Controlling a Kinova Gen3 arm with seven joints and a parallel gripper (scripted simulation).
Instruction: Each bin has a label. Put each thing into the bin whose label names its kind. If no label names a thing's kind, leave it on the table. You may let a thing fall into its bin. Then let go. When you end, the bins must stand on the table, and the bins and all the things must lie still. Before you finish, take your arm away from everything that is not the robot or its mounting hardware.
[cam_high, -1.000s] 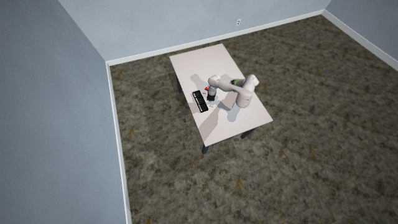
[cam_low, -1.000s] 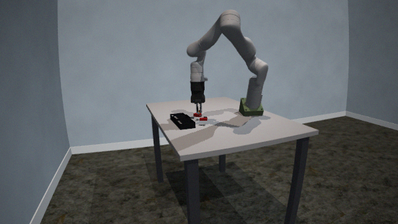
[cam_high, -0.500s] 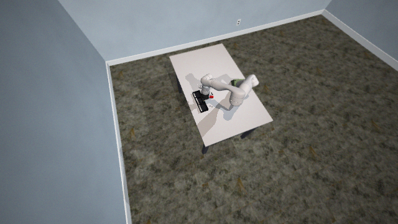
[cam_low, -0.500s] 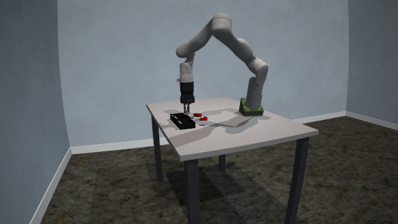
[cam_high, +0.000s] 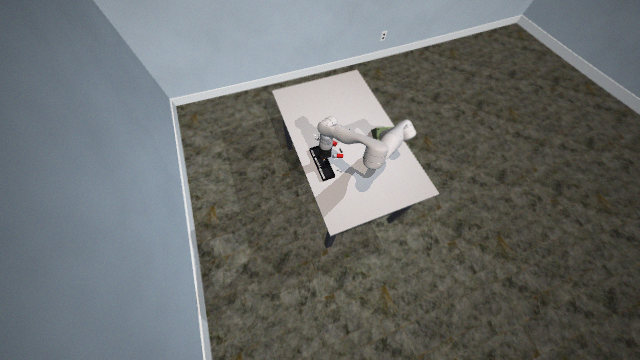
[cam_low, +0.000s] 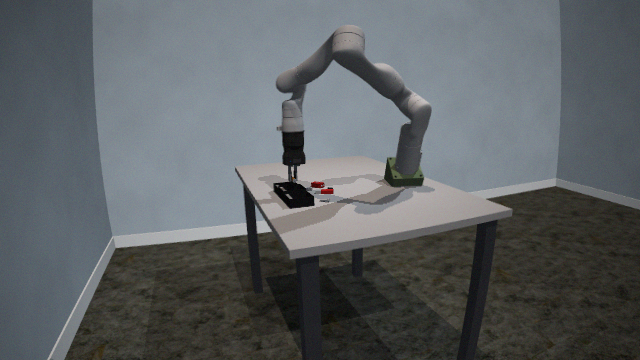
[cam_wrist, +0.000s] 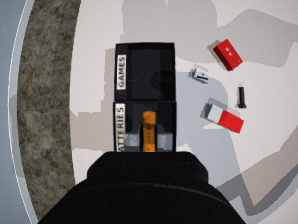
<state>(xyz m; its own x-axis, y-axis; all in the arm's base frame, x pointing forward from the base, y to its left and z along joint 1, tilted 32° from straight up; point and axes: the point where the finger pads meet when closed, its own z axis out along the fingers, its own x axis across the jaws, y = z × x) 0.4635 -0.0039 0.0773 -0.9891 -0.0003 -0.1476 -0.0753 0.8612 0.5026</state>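
Two black bins stand end to end near the table's left edge (cam_high: 324, 167) (cam_low: 295, 196). In the wrist view the far bin (cam_wrist: 121, 70) is labelled GAMES and the near bin (cam_wrist: 120, 124) is labelled BATTERIES. My gripper (cam_wrist: 149, 133) (cam_low: 292, 176) (cam_high: 326, 153) is shut on a small orange battery (cam_wrist: 149, 127) and holds it flat just above the BATTERIES bin. To the right of the bins lie a red block (cam_wrist: 228, 54) (cam_low: 317, 184), a red and white piece (cam_wrist: 225, 117) (cam_low: 327, 191), a small black screw (cam_wrist: 242, 96) and a tiny grey part (cam_wrist: 198, 75).
The arm's green base (cam_low: 403, 176) (cam_high: 380, 132) stands at the table's far right side. The table's left edge (cam_wrist: 81, 96) runs close beside the bins, with the floor below it.
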